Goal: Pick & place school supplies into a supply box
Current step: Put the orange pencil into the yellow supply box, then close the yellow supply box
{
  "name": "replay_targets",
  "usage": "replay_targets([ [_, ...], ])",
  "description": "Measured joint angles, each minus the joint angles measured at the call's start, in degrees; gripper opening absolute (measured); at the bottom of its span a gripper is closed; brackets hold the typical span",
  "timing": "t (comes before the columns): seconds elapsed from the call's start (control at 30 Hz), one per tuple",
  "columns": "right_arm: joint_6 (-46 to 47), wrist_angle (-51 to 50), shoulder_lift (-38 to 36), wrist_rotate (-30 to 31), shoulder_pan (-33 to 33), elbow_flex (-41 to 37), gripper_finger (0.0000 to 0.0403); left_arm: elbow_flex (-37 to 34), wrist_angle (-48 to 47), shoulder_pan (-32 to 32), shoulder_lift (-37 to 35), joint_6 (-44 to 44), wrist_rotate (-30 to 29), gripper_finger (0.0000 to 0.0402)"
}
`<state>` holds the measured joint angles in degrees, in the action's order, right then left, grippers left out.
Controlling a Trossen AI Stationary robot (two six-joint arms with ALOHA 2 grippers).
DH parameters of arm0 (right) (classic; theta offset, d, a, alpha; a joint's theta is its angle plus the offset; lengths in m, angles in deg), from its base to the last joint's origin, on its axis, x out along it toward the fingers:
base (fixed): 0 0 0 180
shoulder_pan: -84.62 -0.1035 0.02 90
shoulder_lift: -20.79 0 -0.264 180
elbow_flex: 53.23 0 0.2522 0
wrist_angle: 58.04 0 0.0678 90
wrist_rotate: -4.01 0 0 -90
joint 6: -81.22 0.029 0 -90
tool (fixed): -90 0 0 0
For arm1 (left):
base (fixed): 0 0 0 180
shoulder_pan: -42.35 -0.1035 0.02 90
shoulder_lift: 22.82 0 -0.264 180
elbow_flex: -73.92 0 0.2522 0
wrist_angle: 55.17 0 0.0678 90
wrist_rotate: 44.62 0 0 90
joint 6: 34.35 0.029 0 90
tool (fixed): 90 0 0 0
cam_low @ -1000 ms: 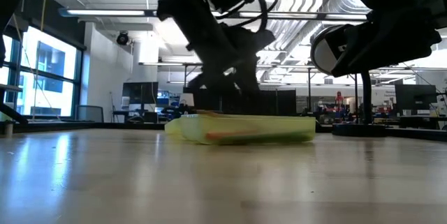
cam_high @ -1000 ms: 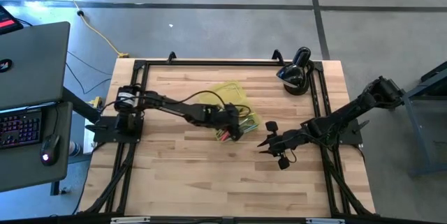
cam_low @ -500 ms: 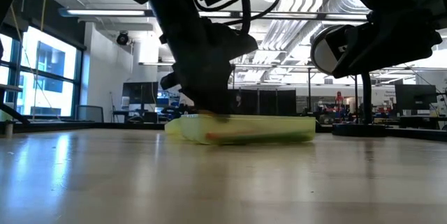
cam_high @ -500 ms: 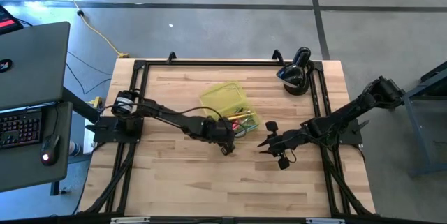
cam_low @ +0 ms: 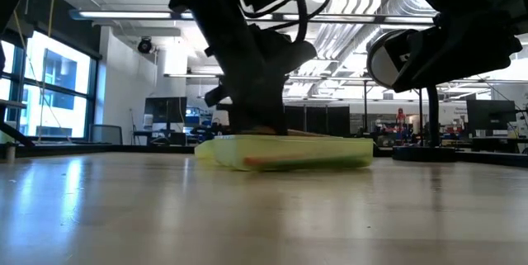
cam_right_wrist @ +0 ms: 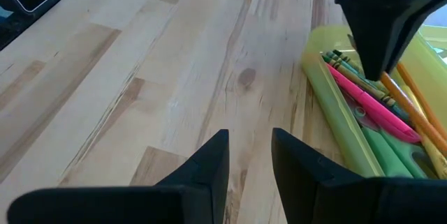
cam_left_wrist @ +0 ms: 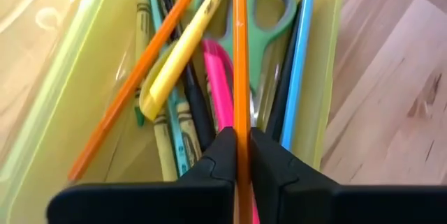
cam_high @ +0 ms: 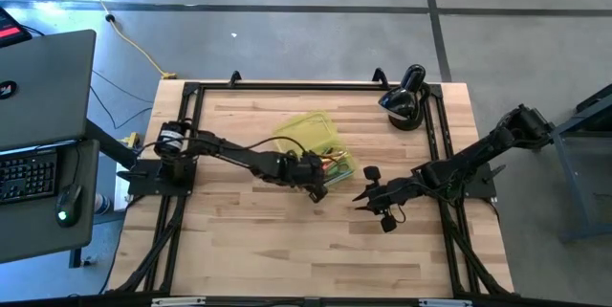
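Since half a second ago, the left gripper [cam_left_wrist: 237, 165] has shifted slightly over the supply box [cam_high: 316, 144] near the table's middle, jaws clamped on an orange pencil [cam_left_wrist: 241, 56]. Probably lifting it out comes next. Its long axis follows the box's length, pointing away from the wrist. Right gripper [cam_right_wrist: 250, 155] waits apart, jaws open

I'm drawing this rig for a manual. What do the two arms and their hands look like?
Both arms are black and slim, built of jointed segments. The left arm carries looping black cables near its wrist. Each ends in a two-fingered hand: the left hand and the right hand have flat, matte black, wedge-shaped fingers. No markings are visible.
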<state>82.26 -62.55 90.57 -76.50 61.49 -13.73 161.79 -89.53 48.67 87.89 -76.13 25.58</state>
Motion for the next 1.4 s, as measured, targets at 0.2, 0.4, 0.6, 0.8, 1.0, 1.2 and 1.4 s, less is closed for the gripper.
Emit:
replay_targets([
  [0.2,0.0,0.01,0.0,-0.01,-0.01,0.0,0.0087,0.0,-0.88,-0.79,0.0,-0.04,4.58,0.0073],
  [0.4,0.0,0.01,0.0,-0.01,-0.01,0.0,0.0087,0.0,-0.93,-0.65,0.0,-0.04,4.81,0.0092],
  [0.6,0.44,0.01,0.0,-0.01,0.01,0.0,0.0087,0.0,-1.68,-0.69,0.0,-0.05,2.66,0.0118],
  [0.8,0.26,0.03,0.0,-0.01,0.01,0.0,0.0087,0.68,-6.76,-1.21,-1.52,4.58,6.43,0.0128],
  [1.0,0.14,0.86,0.0,1.48,0.03,0.02,0.0087,3.62,-19.32,-3.04,-7.25,0.97,-3.5,0.0123],
  [1.2,0.0,2.64,0.0,6.81,0.01,0.02,0.0087,3.92,-31.37,-3.05,-14.89,-8.76,-23.14,0.0122],
  [1.4,1.7,3.05,0.0,7.53,0.01,0.02,0.0086,3.56,-48.59,-3.71,-16.85,-20.77,-24.63,0.0122],
])
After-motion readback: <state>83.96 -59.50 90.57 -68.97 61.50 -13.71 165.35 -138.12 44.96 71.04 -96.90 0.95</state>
